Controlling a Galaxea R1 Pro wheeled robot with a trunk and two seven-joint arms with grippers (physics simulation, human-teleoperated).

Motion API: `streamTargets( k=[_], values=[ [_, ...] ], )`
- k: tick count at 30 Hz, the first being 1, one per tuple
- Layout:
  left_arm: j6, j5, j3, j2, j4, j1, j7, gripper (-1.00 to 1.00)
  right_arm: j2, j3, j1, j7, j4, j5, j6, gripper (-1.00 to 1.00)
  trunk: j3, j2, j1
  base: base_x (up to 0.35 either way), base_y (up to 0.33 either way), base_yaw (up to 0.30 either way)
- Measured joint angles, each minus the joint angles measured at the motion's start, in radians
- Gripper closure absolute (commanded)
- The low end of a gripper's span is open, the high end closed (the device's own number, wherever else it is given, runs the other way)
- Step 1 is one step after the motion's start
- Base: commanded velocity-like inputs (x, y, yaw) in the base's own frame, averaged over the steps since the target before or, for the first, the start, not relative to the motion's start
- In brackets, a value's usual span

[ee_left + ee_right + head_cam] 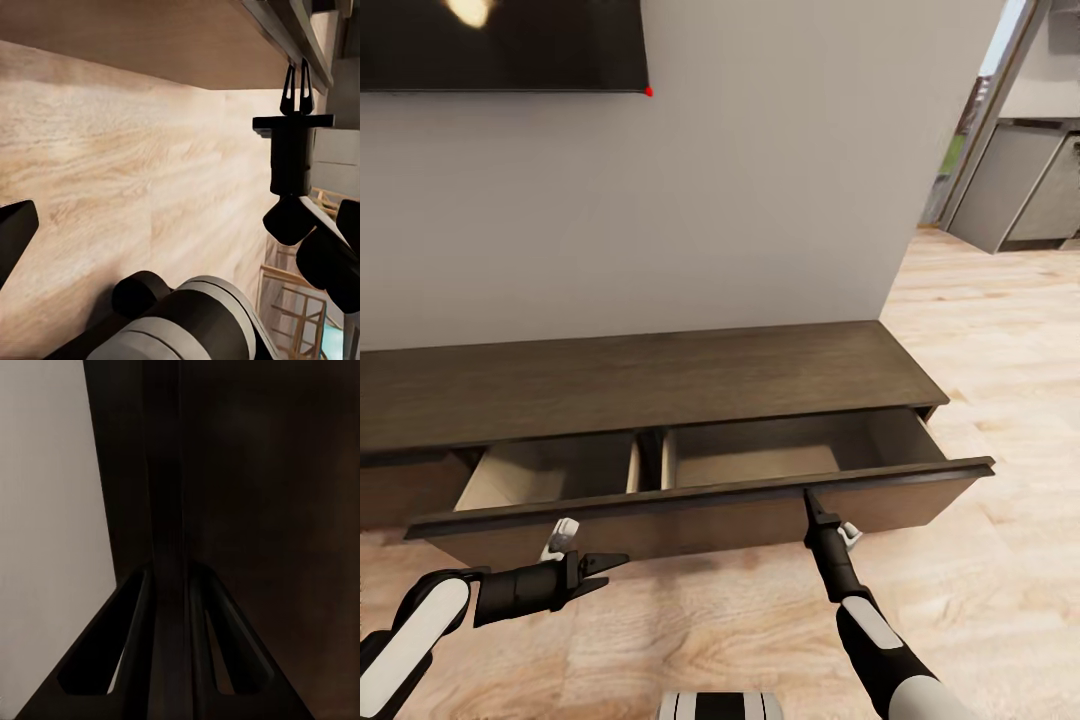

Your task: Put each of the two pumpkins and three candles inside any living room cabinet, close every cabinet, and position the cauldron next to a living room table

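My right arm reaches forward and up from the lower right of the head view, forearm nearly straight, wrist in line with it. Its right claw [809,497] has its two fingers [142,607] drawn close together, pinching a thin dark edge between them. My left arm comes in from the lower left, elbow bent, forearm lying roughly level and pointing to the right. The left claw [605,571] hangs free with its fingers spread apart, gripping nothing.
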Motion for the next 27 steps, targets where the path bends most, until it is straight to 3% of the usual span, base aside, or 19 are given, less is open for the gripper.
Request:
streamTargets(
  k=[27],
  values=[
    [0.0,0.0,0.0,0.0,0.0,0.0,0.0,-1.0,0.0,-0.019,0.0,0.0,-0.001,-0.001,0.0,1.0,0.0,0.0,0.0,-0.121,0.0,0.0]
  ],
)
